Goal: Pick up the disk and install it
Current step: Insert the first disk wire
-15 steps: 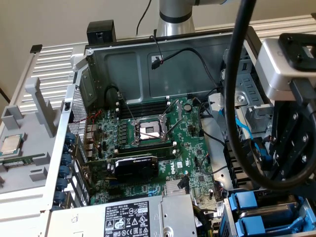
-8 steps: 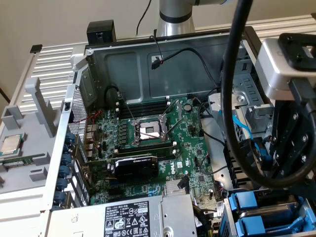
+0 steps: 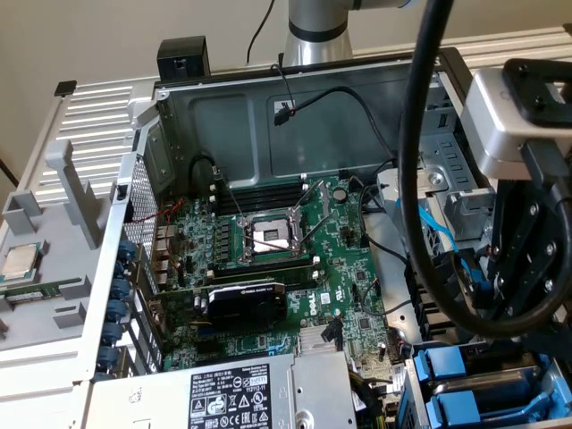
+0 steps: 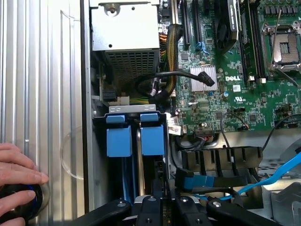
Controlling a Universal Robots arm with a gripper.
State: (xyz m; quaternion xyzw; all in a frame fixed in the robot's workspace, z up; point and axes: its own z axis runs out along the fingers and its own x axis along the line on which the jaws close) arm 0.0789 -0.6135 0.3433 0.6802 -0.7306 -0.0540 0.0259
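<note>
Gripper (image 3: 514, 286) at three o'clock, fingers (image 4: 153, 205) pinched nearly shut; grasp on the disk unconfirmed. Drive bay (image 3: 409, 380) at five o'clock likely needs square alignment, clear of black cable (image 4: 183, 74).

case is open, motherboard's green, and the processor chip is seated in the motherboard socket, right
No: the processor chip lies outside the case, on the grey tray at the exterior view's left, not in the socket. The case is open and the motherboard is green, as the exterior view shows.
</note>
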